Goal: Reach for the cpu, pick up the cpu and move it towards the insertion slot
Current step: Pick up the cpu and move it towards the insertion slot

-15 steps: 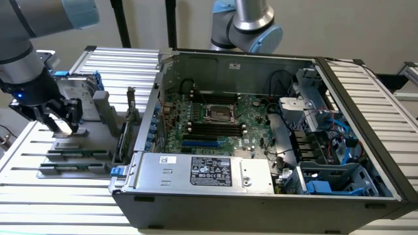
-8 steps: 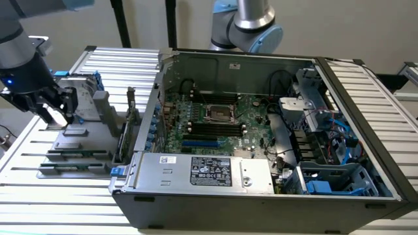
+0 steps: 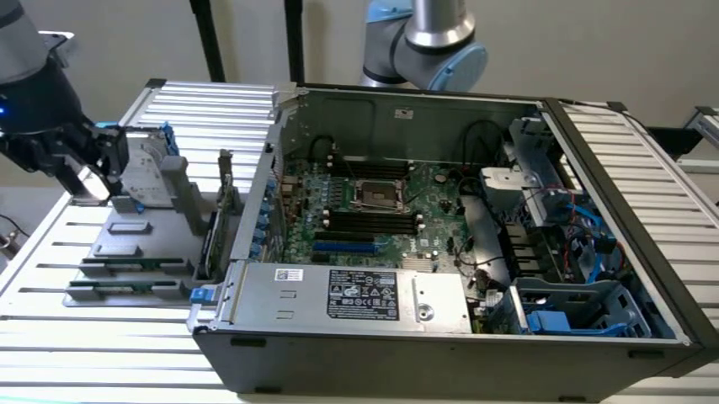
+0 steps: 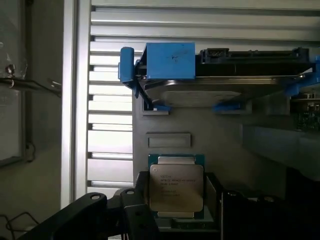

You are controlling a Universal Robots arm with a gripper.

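The cpu [image 4: 176, 186], a flat silver-grey chip with a thin rim, sits between my two dark fingers [image 4: 137, 205], which press against its opposite sides. My gripper [image 4: 176, 207] is shut on it. At the exterior view's left, my gripper [image 3: 116, 195] hangs over the grey parts holder [image 3: 141, 248], and the cpu [image 3: 125, 204] shows as a small pale piece at its tips. The insertion slot [image 3: 376, 195], a square socket with a shiny frame and dark centre, lies on the green board inside the open computer case, well to the exterior view's right of my gripper.
An upright silver hard drive in a blue frame [image 3: 146, 164] [image 4: 220, 82] stands on the holder close to my gripper. The case wall [image 3: 269, 168] rises between the holder and the board. Long black memory slots [image 3: 365, 223] flank the socket. Everything rests on a slatted metal table [image 3: 67, 337].
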